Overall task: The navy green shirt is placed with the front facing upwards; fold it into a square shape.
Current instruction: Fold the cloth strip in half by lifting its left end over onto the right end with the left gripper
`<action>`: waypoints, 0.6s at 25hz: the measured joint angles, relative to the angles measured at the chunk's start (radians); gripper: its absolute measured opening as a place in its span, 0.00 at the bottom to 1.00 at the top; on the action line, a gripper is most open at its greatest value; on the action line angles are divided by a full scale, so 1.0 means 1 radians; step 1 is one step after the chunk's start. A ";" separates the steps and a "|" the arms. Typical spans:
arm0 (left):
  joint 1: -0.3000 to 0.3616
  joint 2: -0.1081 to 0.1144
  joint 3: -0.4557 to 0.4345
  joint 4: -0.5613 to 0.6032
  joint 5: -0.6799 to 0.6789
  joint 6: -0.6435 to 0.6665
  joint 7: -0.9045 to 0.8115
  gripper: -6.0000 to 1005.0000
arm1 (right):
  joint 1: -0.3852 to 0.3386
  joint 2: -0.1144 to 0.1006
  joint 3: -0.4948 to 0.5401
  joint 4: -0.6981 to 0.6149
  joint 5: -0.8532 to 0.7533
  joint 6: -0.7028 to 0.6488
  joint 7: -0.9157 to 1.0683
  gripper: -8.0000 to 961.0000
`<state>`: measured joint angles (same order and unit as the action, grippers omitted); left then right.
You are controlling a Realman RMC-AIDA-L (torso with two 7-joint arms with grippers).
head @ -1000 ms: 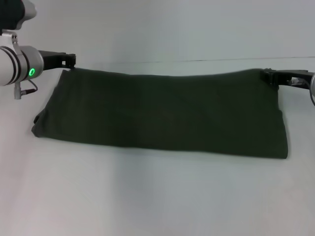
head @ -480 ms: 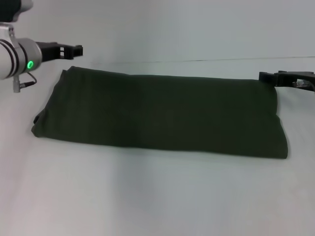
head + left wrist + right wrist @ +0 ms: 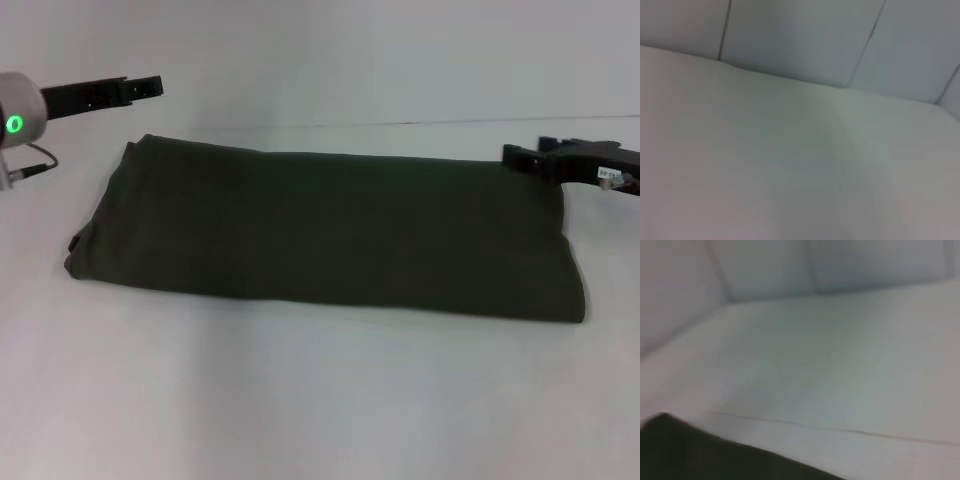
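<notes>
Navy green shirt (image 3: 320, 235) folded into a wide band (plain side up) mid-table; left gripper (image 3: 147, 86), right gripper (image 3: 520, 157) above far corners, finger state unreadable

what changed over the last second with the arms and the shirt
Both grippers let go of the navy green shirt. The left gripper, which was at the far left corner, rose clear above it. The right gripper released the far right corner, which dropped flat, and now sits by that edge, shifted slightly inward. The shirt stays put as a wide folded band on the table, plain side up.
</notes>
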<state>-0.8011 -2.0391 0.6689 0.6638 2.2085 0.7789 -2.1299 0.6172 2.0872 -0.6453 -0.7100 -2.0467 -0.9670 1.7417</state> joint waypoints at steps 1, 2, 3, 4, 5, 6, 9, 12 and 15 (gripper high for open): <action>0.013 0.004 -0.011 0.011 -0.014 0.037 0.009 0.81 | -0.012 0.000 0.001 -0.005 0.038 -0.045 -0.040 0.67; 0.024 0.007 -0.020 0.020 -0.022 0.070 0.020 0.81 | -0.022 0.000 0.001 -0.008 0.071 -0.081 -0.069 0.66; 0.033 0.008 -0.028 0.028 -0.025 0.097 0.030 0.81 | -0.029 0.000 -0.001 -0.010 0.096 -0.112 -0.089 0.66; 0.048 0.009 -0.035 0.039 -0.025 0.126 0.041 0.81 | -0.035 0.000 -0.002 -0.012 0.114 -0.137 -0.101 0.66; 0.061 0.010 -0.038 0.052 -0.022 0.150 0.043 0.81 | -0.040 0.000 -0.002 -0.013 0.126 -0.160 -0.108 0.66; 0.072 0.010 -0.039 0.063 -0.019 0.170 0.043 0.81 | -0.042 0.000 -0.001 -0.014 0.130 -0.176 -0.111 0.66; 0.106 0.010 -0.039 0.099 0.002 0.233 0.030 0.80 | -0.045 -0.001 -0.001 -0.014 0.131 -0.198 -0.116 0.66; 0.132 0.005 -0.036 0.141 0.085 0.274 -0.030 0.80 | -0.046 -0.001 -0.003 -0.008 0.130 -0.201 -0.122 0.66; 0.152 -0.001 -0.036 0.180 0.210 0.298 -0.099 0.80 | -0.046 0.000 -0.007 -0.004 0.128 -0.203 -0.131 0.66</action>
<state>-0.6492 -2.0400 0.6328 0.8441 2.4189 1.0768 -2.2288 0.5709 2.0869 -0.6527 -0.7144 -1.9186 -1.1704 1.6112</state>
